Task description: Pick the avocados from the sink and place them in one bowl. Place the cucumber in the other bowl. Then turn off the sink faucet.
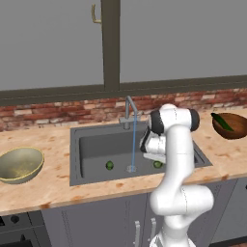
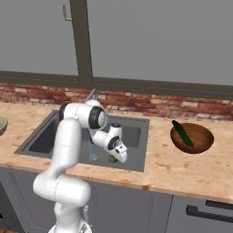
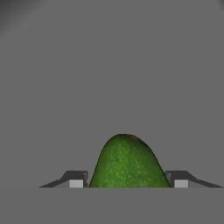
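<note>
End effector point(image 3: 124, 183) is down in the sink point(image 1: 91, 144), right half of the basin, with one avocado point(image 3: 127, 162) sitting directly between its two finger tips point(image 3: 75, 180); the tips touch the fruit's flanks on both sides, so I read it as clamped on that avocado. Long axis of the fruit runs away from the hand along the view, narrow end far (judged from the hand view alone). Lift should go straight up before any sideways travel.

Second avocado point(image 1: 110, 165) lies on the basin floor left of the drain, well apart from the hand. Sink faucet point(image 1: 129, 112) is running, a thin stream falling near the drain.

Olive bowl point(image 1: 19, 165) sits empty on the counter point(image 1: 48, 188) far left of the sink. Brown bowl point(image 2: 191, 138) on the right holds the cucumber point(image 2: 182, 133)
</note>
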{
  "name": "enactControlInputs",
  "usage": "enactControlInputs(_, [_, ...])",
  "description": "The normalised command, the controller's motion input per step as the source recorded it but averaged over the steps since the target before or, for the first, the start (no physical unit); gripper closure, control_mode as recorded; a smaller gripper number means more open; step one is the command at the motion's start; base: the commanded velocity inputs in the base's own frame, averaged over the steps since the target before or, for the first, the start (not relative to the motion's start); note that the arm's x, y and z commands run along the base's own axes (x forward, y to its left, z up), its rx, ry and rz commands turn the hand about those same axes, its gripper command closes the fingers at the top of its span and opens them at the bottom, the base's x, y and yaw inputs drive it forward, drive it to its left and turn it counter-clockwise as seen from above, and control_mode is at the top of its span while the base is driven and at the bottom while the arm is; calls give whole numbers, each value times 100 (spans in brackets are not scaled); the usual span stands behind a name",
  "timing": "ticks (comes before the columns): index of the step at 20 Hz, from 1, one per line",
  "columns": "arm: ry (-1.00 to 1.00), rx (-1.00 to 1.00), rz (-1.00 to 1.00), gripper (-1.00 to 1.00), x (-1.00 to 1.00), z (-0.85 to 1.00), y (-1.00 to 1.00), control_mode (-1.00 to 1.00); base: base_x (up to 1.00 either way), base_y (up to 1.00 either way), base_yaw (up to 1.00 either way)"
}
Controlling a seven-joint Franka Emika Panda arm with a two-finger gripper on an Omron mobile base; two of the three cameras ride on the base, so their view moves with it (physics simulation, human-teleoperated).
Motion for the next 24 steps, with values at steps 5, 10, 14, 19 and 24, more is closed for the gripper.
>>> enactControlInputs(5, [-31,0,-3,100,-16,67,0,-100,0,0,0])
enactControlInputs(10, [-31,0,-1,100,-22,84,0,-100,0,0,0])
enactControlInputs(14, [-40,0,-1,100,-27,90,0,-100,0,0,0])
enactControlInputs(19, [-40,1,-1,100,-30,93,-6,-100,0,0,0])
enactControlInputs(24, [-35,3,0,100,-36,89,-21,-100,0,0,0])
